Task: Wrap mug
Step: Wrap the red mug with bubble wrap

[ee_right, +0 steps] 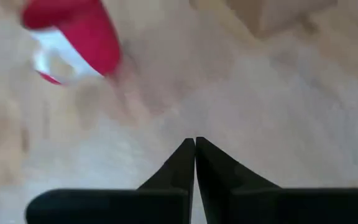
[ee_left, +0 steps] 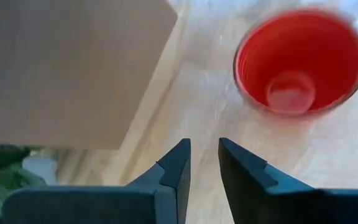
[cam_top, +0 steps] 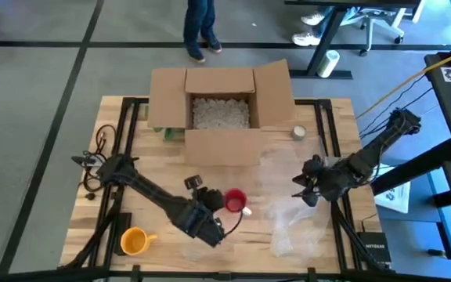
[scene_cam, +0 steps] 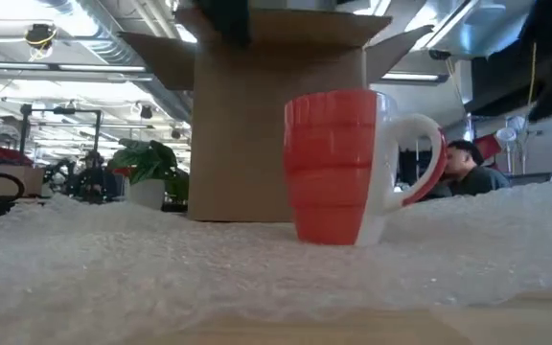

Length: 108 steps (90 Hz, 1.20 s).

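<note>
The red mug (cam_top: 234, 200) is standing upright on the bubble wrap (cam_top: 292, 219), just ahead of the left claw (ee_left: 204, 163), whose fingers are sitting slightly parted and empty. The right claw (ee_right: 195, 155), pressed shut on nothing, is hovering over the wrap with the mug well off. Best to pinch a wrap edge low and fold it over the mug without tipping it.

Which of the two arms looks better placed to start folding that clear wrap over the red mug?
Probably the right. The right gripper hovers at the bubble wrap, fingers shut; the left gripper, slightly open, sits beside the red mug.
</note>
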Each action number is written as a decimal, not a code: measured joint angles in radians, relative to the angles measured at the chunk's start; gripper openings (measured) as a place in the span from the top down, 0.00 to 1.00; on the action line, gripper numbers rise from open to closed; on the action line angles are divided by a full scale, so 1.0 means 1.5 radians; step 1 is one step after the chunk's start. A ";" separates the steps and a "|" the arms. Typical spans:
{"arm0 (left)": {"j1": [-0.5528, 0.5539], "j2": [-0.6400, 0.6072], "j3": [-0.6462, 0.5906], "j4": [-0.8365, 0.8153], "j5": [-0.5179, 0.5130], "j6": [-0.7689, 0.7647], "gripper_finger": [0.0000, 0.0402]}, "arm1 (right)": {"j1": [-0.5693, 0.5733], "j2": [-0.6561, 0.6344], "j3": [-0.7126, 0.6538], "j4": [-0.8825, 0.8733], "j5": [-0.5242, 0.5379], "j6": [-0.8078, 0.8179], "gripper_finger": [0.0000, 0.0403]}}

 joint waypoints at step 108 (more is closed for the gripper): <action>-0.102 -0.226 -0.674 0.820 -0.024 -0.036 0.95 | 0.421 0.279 0.237 -0.313 0.035 0.556 1.00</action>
